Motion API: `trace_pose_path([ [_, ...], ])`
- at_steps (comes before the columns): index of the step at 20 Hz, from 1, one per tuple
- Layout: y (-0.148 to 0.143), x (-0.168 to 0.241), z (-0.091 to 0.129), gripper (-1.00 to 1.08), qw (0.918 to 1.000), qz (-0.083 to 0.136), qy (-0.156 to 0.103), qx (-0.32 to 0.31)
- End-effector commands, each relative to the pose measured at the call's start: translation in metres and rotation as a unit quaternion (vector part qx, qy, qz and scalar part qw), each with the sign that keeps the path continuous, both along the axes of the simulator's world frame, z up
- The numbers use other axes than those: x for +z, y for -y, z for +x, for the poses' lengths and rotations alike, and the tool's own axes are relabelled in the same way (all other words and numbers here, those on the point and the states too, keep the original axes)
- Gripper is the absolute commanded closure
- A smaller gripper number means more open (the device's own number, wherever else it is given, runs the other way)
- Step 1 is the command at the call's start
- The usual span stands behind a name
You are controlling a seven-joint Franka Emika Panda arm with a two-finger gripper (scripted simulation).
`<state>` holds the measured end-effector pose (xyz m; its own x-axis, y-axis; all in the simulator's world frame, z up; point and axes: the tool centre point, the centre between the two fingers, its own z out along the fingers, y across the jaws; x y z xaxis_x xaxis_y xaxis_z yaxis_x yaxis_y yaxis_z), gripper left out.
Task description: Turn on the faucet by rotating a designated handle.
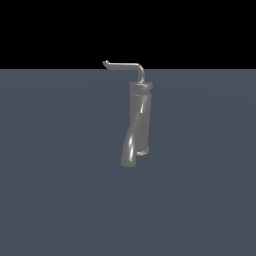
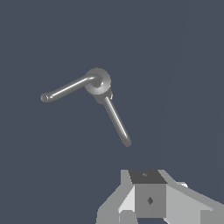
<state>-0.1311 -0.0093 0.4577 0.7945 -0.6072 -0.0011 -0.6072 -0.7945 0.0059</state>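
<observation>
The faucet (image 1: 141, 117) is a tall glossy grey cylinder standing upright mid-scene, with its thick curved spout (image 1: 129, 147) slanting down the front. The handle (image 1: 125, 65), a thin L-shaped rod, rises from the cylinder's top and runs level toward the exterior view's left, ending in a small upturned tip. From above in the wrist view, the handle (image 2: 65, 89) and the spout (image 2: 117, 122) fan out from the faucet's round top (image 2: 98, 82). My gripper (image 2: 146, 177) shows only as grey blocks at the picture's edge, apart from the faucet and touching nothing. No arm appears in the exterior view.
A plain blue-grey floor (image 1: 60, 190) spreads around the faucet, with a black background behind it. Nothing else stands in either view.
</observation>
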Motion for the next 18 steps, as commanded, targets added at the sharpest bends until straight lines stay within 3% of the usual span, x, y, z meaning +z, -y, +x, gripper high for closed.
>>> trace_pose_path([
  [1, -0.002, -0.005, 0.012, 1.08, 0.9995, 0.001, 0.000, -0.031],
  [9, -0.010, -0.024, 0.049, 1.08, 0.9918, 0.002, 0.001, -0.127],
  [18, -0.019, -0.051, 0.090, 1.08, 0.9720, 0.003, 0.001, -0.235],
])
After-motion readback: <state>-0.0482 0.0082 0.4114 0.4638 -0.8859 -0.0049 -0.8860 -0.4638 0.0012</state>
